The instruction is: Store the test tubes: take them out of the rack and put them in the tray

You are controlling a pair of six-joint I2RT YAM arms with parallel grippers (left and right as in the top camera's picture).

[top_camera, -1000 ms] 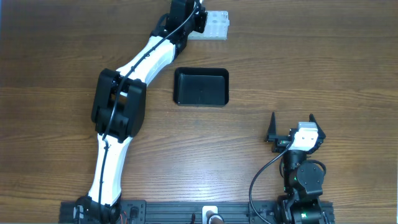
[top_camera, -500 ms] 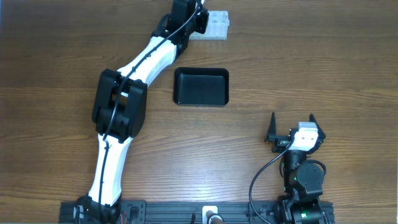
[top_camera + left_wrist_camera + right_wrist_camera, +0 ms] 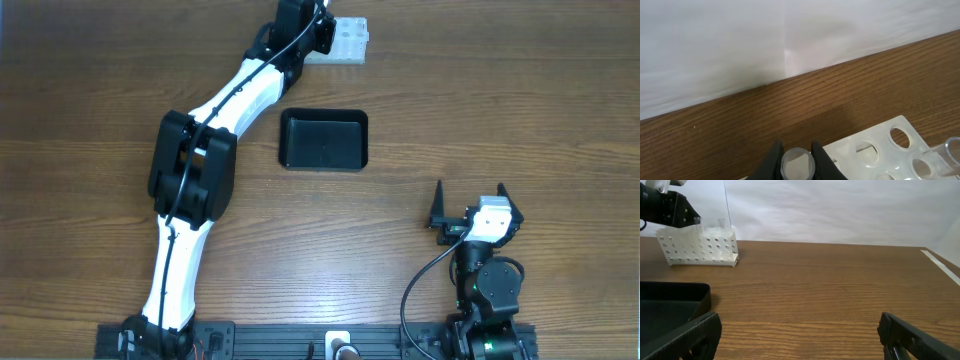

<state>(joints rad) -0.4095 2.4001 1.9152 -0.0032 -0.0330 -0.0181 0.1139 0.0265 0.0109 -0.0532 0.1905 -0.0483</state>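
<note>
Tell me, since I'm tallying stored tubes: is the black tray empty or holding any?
Empty. In the top view the black tray shows a bare floor, no tubes inside.

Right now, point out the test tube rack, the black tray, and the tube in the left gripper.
test tube rack (image 3: 350, 42), top view, its white holed top face.
black tray (image 3: 325, 142), top view, its bare floor.
test tube (image 3: 797, 164), left wrist view, its open mouth.

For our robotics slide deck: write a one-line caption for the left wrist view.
Fingers grip a test tube by the white rack on a wooden table.
</note>
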